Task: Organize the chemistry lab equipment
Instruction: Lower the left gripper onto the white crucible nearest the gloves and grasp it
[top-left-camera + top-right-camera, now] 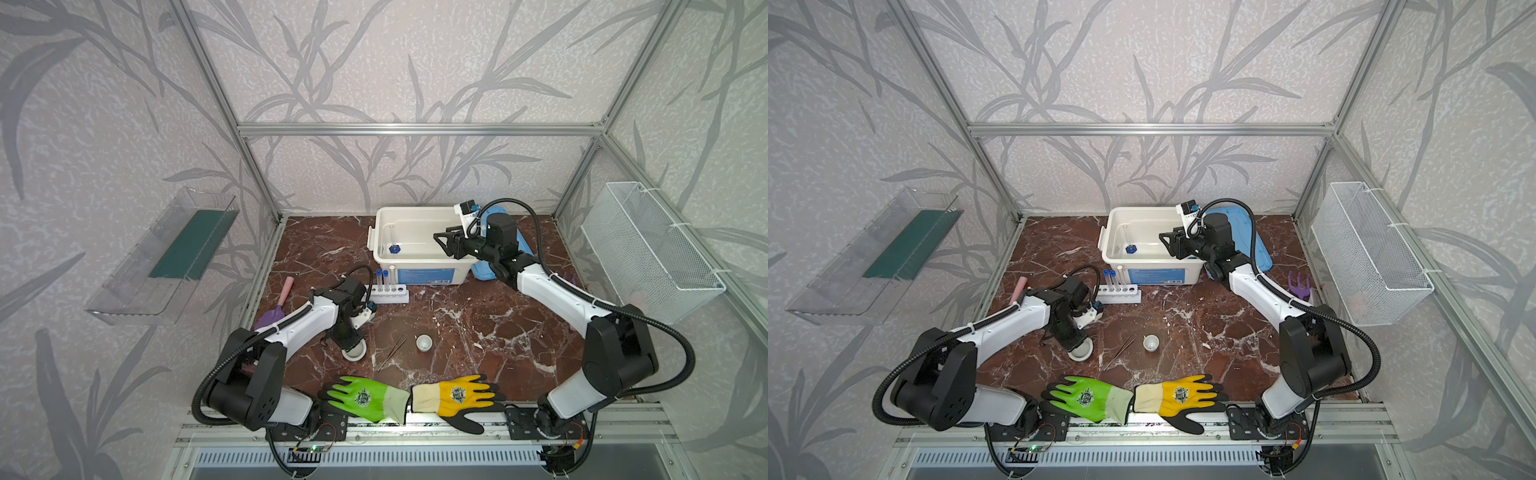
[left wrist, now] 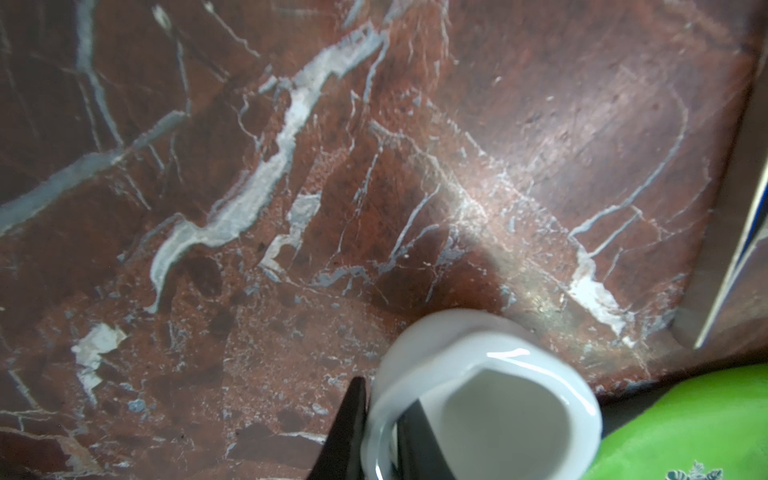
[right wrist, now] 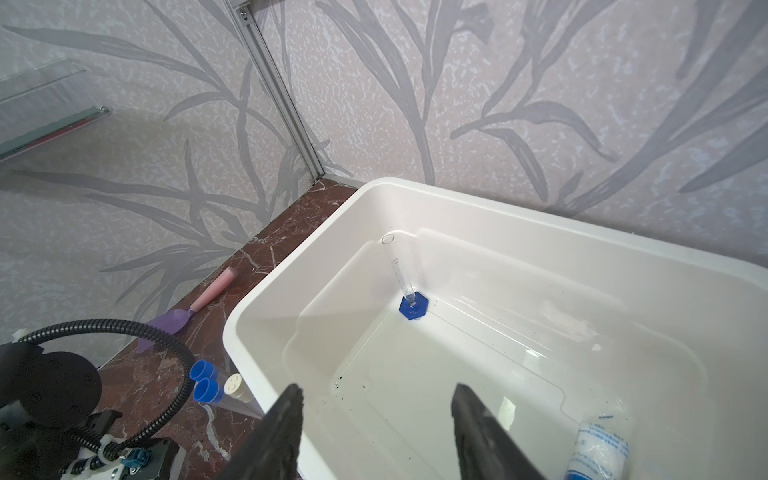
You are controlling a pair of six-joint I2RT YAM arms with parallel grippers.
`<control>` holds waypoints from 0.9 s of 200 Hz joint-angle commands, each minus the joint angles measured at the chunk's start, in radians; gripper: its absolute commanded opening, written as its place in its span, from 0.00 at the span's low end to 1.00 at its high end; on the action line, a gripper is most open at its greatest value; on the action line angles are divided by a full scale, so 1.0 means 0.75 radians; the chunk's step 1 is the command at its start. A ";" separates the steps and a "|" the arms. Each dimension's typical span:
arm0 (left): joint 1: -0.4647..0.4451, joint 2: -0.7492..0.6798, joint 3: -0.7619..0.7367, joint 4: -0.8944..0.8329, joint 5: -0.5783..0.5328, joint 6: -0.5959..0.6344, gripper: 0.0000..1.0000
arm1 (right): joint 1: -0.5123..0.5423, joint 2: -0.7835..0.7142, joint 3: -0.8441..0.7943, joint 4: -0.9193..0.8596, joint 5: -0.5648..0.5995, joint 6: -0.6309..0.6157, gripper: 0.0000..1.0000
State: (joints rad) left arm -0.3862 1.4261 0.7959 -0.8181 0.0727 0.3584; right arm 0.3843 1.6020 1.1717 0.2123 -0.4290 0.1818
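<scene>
My left gripper (image 2: 384,397) is shut on the rim of a small white dish (image 2: 498,399), one finger outside the wall and one inside. Both top views show this dish (image 1: 356,353) (image 1: 1080,354) on the marble under the gripper (image 1: 351,343). A second white dish (image 1: 424,343) and the metal tweezers (image 1: 392,352) lie to its right. Capped test tubes (image 1: 385,280) stand in the white rack (image 1: 390,296). My right gripper (image 3: 376,390) (image 1: 441,239) hangs open and empty over the white bin (image 3: 540,216). Inside stand the blue-based cylinder (image 3: 403,278) and the small blue-labelled bottle (image 3: 598,449).
A green glove (image 1: 365,397) and a yellow glove (image 1: 455,395) lie at the front edge. A purple-and-pink trowel (image 1: 276,305) lies at the left, and a purple rake (image 1: 1299,284) at the right. The bin's blue lid (image 1: 1254,241) leans behind the right arm. A wire basket (image 1: 648,249) hangs on the right wall.
</scene>
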 commanded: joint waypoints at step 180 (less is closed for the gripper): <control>-0.018 -0.085 0.274 -0.239 0.122 -0.061 0.02 | 0.003 -0.032 0.036 -0.115 0.026 -0.051 0.56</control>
State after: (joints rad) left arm -0.3958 1.3407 0.8715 -0.8661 0.1139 0.3122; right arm 0.3843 1.6096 1.1763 0.1524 -0.4221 0.1631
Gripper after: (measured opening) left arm 0.107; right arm 0.559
